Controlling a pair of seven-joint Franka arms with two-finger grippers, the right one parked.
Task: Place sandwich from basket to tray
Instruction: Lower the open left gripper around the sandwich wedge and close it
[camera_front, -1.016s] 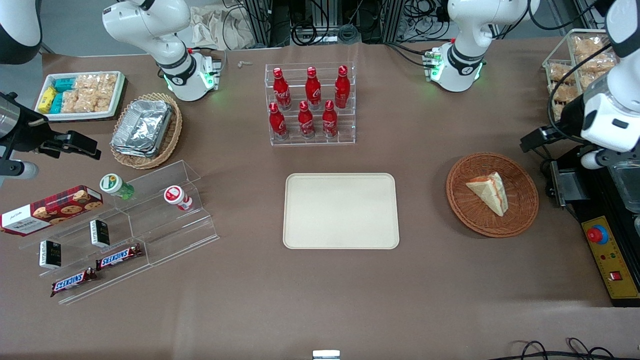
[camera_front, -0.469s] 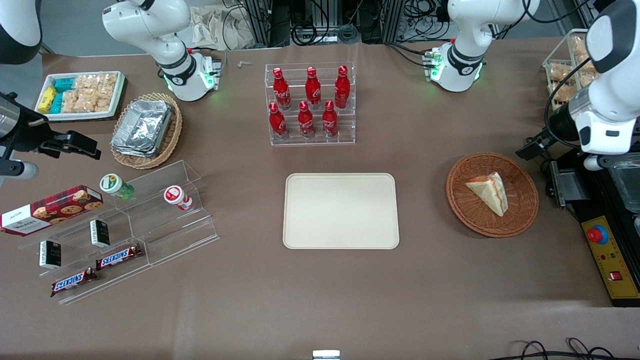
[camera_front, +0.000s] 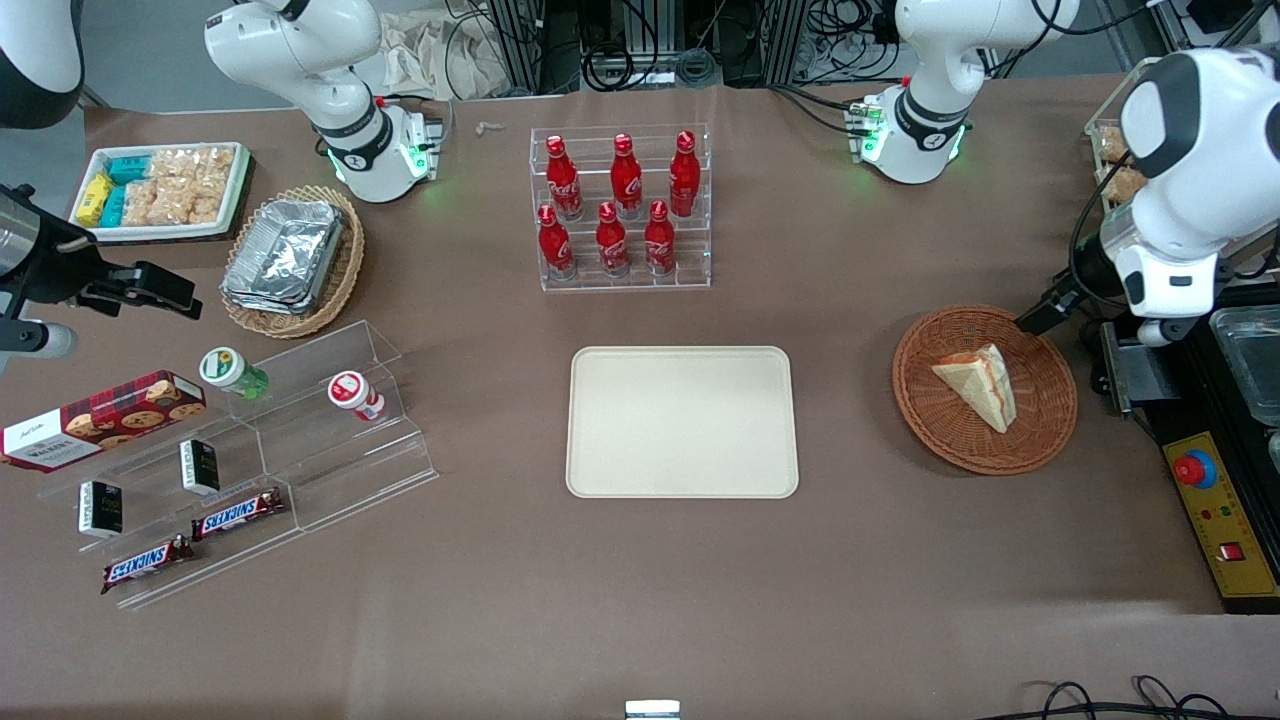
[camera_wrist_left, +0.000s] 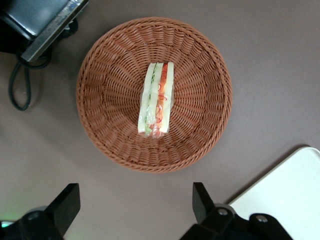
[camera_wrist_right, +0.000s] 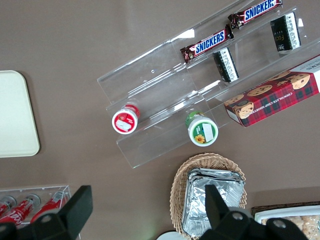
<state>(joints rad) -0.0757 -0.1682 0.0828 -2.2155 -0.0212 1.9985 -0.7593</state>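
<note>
Wicker: the reddish-brown basket (camera_front: 985, 389) sits on the brown worktop (camera_front: 640, 580) at the right of the front frame, toward the working arm's end.
Tray: the cream tray (camera_front: 683, 421) lies bare at the centre of that frame, well apart from the basket and about level with it.
Sandwich: the pale wedge (camera_front: 978, 381) rests inside the basket, near its middle; in the wrist view it (camera_wrist_left: 157, 100) stands on edge, with red and green filling showing along the cut face.
Claw: the claw (camera_wrist_left: 135, 205) hangs above the worktop just outside the basket's rim, its two fingers (camera_wrist_left: 67, 202) spread wide apart and holding nothing; in the front frame it (camera_front: 1040, 315) shows at the basket's upper right edge.
Step in hand: moving in over the sandwich for the pick (nothing is grasped yet, as I judge it).
Doing it well: centre over the wedge, line the fingers up with the two broad bread faces and not the ends, come down clear of the wicker, and close gently, since soft bread probably crushes or sheds filling under a hard squeeze.
Farther off: a clear rack of red bottles (camera_front: 620, 205) stands at the upper centre, out of the path to the tray.
</note>
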